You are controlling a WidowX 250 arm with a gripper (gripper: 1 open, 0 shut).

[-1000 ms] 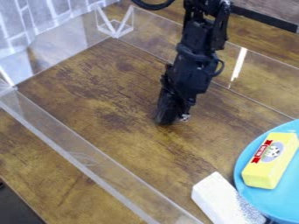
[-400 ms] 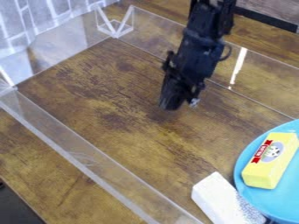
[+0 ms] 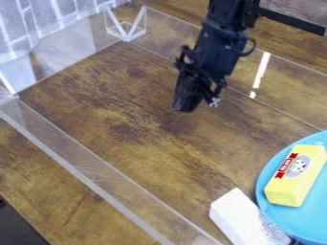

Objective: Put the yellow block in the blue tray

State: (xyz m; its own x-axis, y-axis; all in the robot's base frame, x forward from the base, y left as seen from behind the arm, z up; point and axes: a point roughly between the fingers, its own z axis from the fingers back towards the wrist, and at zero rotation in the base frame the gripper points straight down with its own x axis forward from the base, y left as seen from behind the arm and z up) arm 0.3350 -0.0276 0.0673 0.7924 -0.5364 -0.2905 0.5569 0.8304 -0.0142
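The yellow block [image 3: 296,174], a small bar with a red-and-white label, lies inside the blue tray [image 3: 273,207] at the lower right edge of the camera view. My black gripper [image 3: 189,103] hangs above the middle of the wooden table, well to the upper left of the tray. Its fingers are shut with nothing between them, and the tips point down at the bare wood.
A white speckled sponge-like block [image 3: 246,220] lies at the bottom edge, touching the tray's left rim. Clear acrylic walls [image 3: 76,163] fence the wooden table. A white streak of glare shows on the acrylic at the back right.
The gripper has risen off the table surface and shifted slightly up the picture, staying shut. The block and tray have not moved.
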